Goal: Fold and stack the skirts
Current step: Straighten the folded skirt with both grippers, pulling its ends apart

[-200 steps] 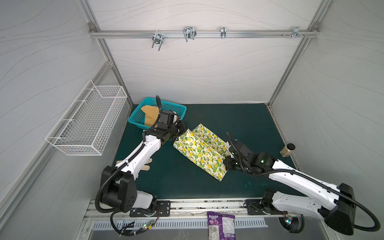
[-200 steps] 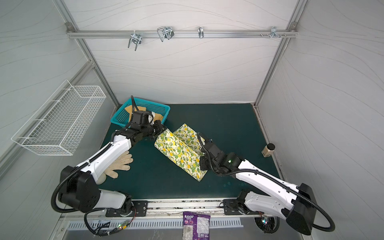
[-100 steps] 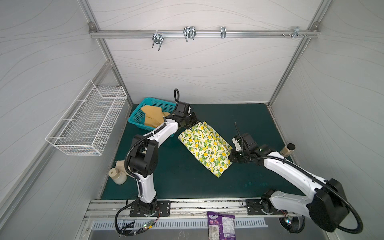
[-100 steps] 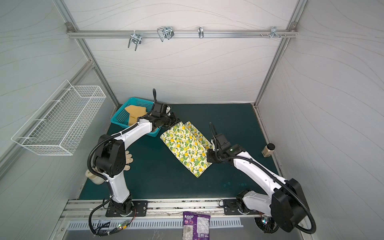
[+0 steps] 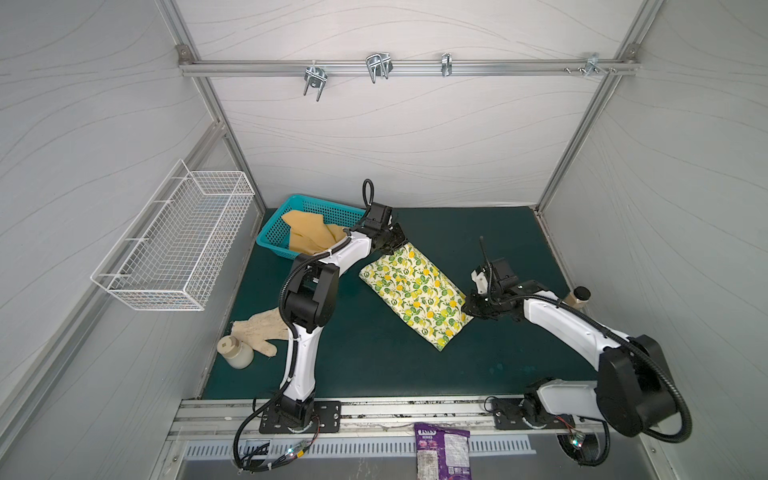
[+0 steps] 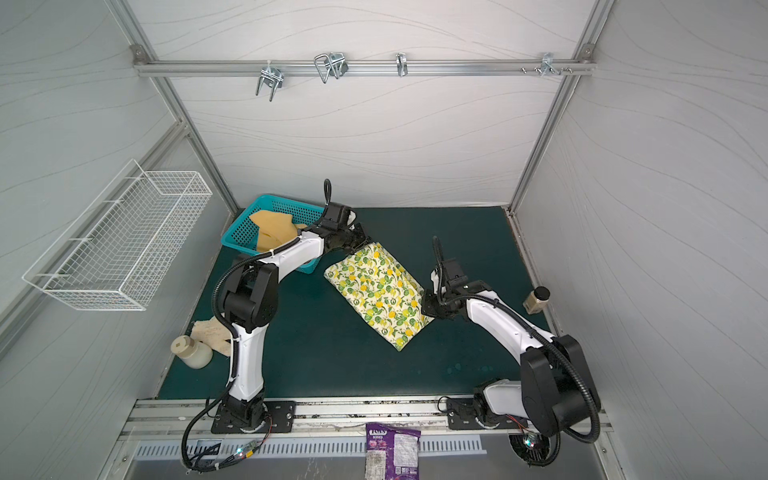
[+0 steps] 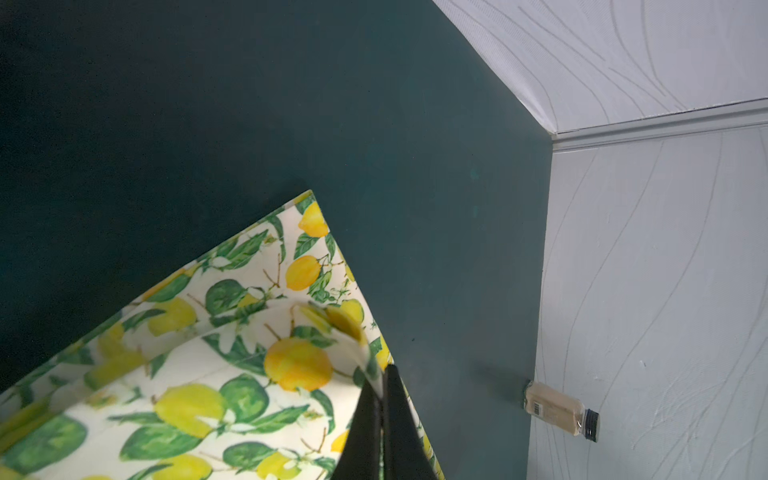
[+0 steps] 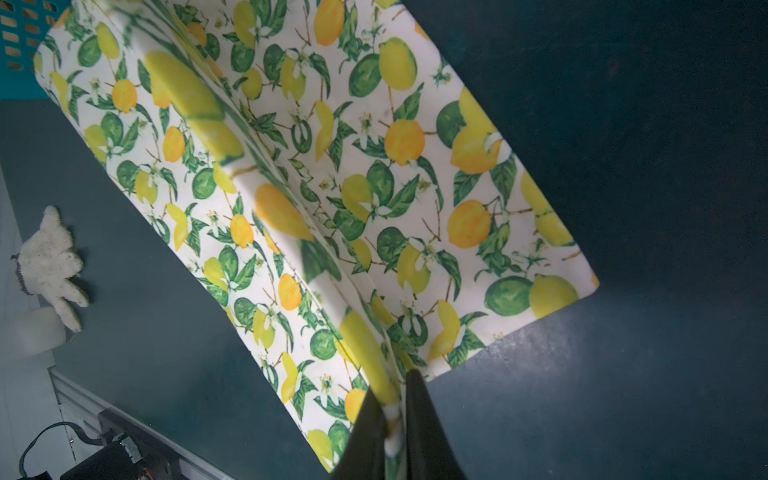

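Right gripper (image 8: pixel 392 399): clamped on near corner of lemon skirt (image 5: pixel 413 291), which lies folded mid-table; pinch plain in wrist view only.
Left gripper (image 7: pixel 381 374): clamped on far corner, likewise.
Mustard skirt (image 5: pixel 305 235): in basket (image 5: pixel 328 204); top views only.

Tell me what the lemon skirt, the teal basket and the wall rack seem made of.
The lemon skirt: thin woven cloth, matte; it creases and drapes. The basket: moulded plastic, probably, slightly glossy teal lattice walls. The rack: likely white-coated steel wire, a thin welded grid.
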{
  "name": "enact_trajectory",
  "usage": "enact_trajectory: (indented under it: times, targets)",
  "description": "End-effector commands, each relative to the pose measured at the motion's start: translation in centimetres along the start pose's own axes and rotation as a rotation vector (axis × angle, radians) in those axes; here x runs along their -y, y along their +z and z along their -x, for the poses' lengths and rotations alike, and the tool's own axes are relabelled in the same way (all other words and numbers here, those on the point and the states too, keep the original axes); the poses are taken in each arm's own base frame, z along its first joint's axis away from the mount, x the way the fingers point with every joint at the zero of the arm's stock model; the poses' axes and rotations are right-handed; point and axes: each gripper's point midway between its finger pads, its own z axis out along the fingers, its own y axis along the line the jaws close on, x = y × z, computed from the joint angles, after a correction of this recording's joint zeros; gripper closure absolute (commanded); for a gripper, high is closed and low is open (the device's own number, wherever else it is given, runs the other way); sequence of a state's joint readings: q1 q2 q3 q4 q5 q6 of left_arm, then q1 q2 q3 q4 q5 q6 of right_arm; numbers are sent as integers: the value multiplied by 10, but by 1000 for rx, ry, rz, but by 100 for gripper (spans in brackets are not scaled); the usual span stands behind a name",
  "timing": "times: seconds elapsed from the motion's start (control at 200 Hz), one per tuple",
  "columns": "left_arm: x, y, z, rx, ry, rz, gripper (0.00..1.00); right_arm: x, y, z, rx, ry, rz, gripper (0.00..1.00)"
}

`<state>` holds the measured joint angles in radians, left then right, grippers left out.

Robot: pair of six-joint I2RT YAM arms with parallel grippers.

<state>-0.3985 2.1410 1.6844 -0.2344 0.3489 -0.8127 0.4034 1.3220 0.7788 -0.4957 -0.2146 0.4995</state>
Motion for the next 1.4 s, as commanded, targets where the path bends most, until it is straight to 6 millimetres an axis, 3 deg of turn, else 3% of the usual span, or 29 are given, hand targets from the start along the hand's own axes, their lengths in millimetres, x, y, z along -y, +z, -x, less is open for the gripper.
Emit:
enact_trajectory:
  times: [0.0,0.2,0.5,0.555,0.936,1.206,1.396]
  targets:
    - [11,9,16,43,0,-25,100,3,4,7,-8,-9,9,88]
    - [-2,28,13,16,-35,-4,100,13,15,15,-26,-7,-9,88]
    - [-26,40,9,1,-53,90,100,19,23,29,-51,-14,-19,88]
    - [-20,38,16,17,-47,87,100,22,25,30,-57,-15,-27,88]
    - [-29,46,10,-6,-64,111,100,40,38,25,-83,-14,-72,88]
    - [-26,37,9,1,-59,111,47,47,47,25,-101,-8,-88,88]
    - [-19,22,5,17,-54,92,41,46,46,29,-93,-9,-94,87]
